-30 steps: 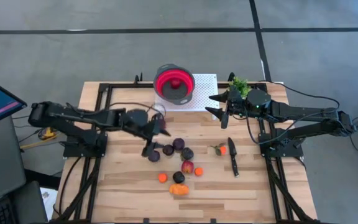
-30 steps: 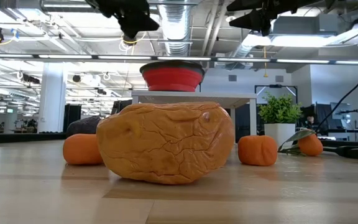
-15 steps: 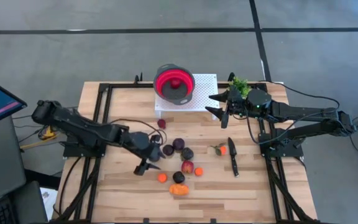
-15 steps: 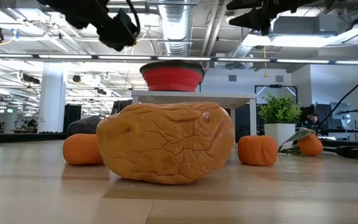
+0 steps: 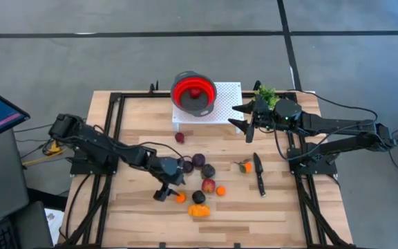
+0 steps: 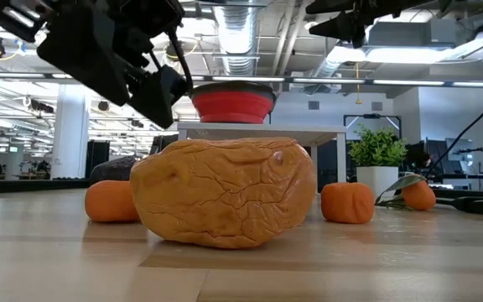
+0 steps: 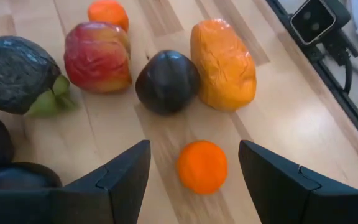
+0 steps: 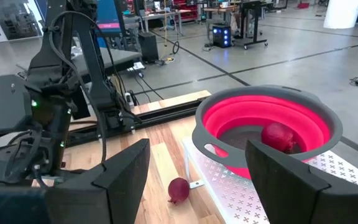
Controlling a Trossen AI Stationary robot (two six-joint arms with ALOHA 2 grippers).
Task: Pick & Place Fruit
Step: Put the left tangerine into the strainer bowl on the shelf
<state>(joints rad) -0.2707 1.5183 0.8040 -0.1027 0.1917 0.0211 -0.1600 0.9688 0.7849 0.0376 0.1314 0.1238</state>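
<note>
Tabletop: orange between tool fingers.

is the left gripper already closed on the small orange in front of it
No, the left gripper is open, its fingers either side of the small orange without touching it.

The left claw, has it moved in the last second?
Yes. The left gripper has moved away from the red bowl, down over a small orange.
</note>
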